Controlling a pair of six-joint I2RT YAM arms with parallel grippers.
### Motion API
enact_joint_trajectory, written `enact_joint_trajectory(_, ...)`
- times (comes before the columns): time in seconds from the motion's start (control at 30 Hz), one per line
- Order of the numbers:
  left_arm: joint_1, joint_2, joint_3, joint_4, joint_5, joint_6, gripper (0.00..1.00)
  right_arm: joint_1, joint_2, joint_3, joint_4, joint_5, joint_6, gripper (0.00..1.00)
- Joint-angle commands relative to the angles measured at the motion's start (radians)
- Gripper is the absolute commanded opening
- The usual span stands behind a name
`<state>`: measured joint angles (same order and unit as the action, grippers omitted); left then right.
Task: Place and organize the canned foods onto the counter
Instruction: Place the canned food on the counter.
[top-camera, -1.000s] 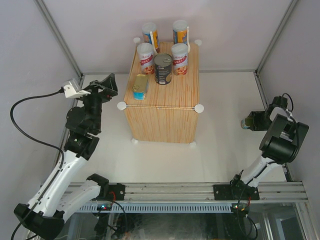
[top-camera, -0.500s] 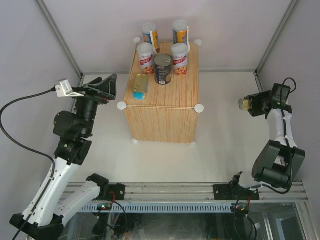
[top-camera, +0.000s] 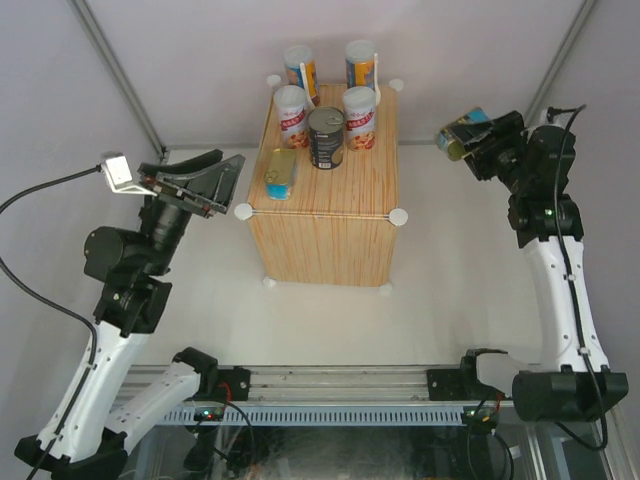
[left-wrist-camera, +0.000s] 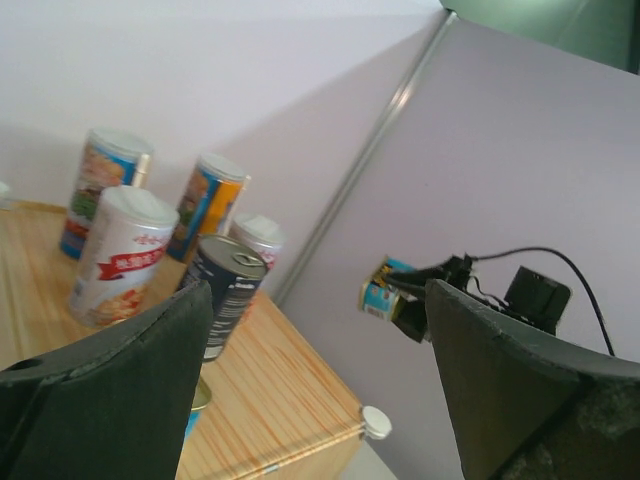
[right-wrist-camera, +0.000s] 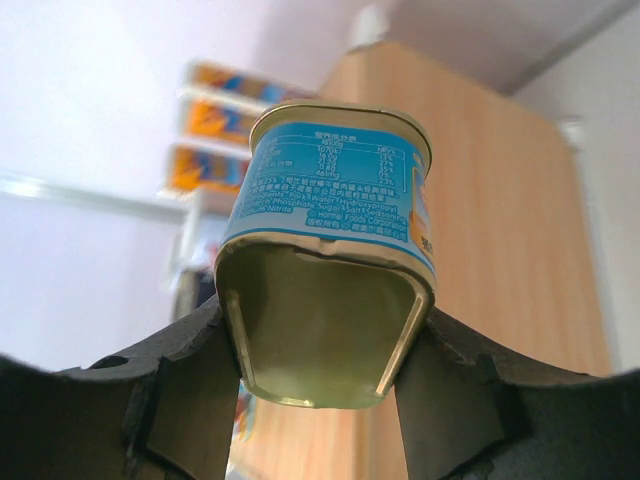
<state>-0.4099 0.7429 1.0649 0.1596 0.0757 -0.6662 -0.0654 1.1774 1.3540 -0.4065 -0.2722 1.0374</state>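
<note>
The wood-grain counter (top-camera: 350, 190) holds two tall blue-orange cylinders (top-camera: 300, 68) (top-camera: 360, 62), two short white-red cans (top-camera: 291, 114) (top-camera: 359, 116), a dark can (top-camera: 325, 137) and one flat gold-blue tin (top-camera: 281, 172). My right gripper (top-camera: 470, 140) is shut on the second gold-blue tin (top-camera: 460, 133), held in the air right of the counter's far right corner; it fills the right wrist view (right-wrist-camera: 330, 250). My left gripper (top-camera: 215, 172) is open and empty, just left of the counter's front left knob. The left wrist view shows the cans (left-wrist-camera: 120, 255) and the held tin (left-wrist-camera: 383, 290).
White knobs mark the counter's corners (top-camera: 399, 216) (top-camera: 243, 211). Walls and metal posts close in the left, right and far sides. A rail (top-camera: 340, 385) runs along the near edge.
My right arm has swung up and toward the far left with the tin, from low at the right wall to near the counter's far right corner. My left arm has risen and tilted.
</note>
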Motion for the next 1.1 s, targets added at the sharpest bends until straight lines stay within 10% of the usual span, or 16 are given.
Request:
enact_joint_trajectory(0.0, 0.0, 0.053, 0.086, 0.038, 0.157, -0.076, 0.91, 0.129, -0.072, 0.073, 0.152, -0.008, 0.01, 0.0)
enact_joint_trajectory(0.53, -0.143, 0.199, 0.169, 0.023, 0.313, -0.09, 1.0, 0.614, -0.091, 0.118, 0.313, -0.006, 0.012, 0.0)
enact_joint_trajectory(1.07, -0.185, 0.265, 0.182, 0.144, 0.468, -0.183, 1.0, 0.797, -0.038, 0.158, 0.353, -0.075, -0.005, 0.0)
